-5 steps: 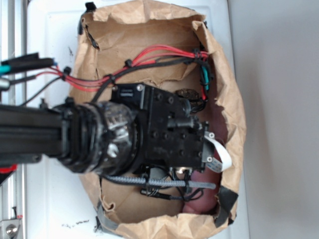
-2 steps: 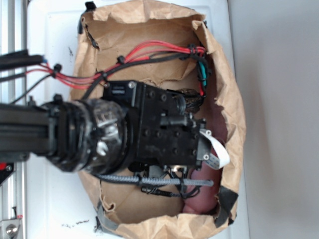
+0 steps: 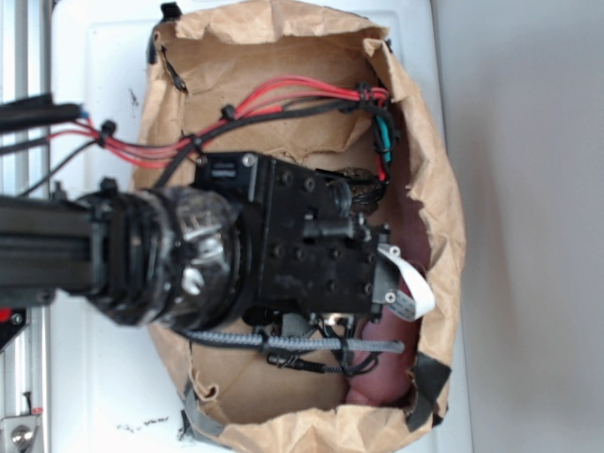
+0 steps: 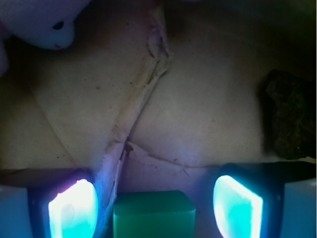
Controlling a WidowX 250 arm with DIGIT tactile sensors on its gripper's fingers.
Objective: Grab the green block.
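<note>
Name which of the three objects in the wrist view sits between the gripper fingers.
The green block: it sits between the two glowing fingers, while the pink plush rabbit and dark brown lump lie farther off.

Green block (image 4: 152,214), flat, bright, lying on brown paper, bottom centre of wrist view

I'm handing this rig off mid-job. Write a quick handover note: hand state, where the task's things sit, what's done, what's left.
Hand: open, down inside the brown paper bag, one finger on each side of the green block, neither finger visibly touching it.
Green block: lying on the bag floor at the bottom edge of the wrist view, centred in the gap between the fingers. Hidden under the arm in the exterior view.
Nearby: pink plush rabbit at upper left, dark brown lump at right, both apart from the block.
Done: hand lined up over the block.
Left: close on the block and probably lift it out of the bag.
</note>
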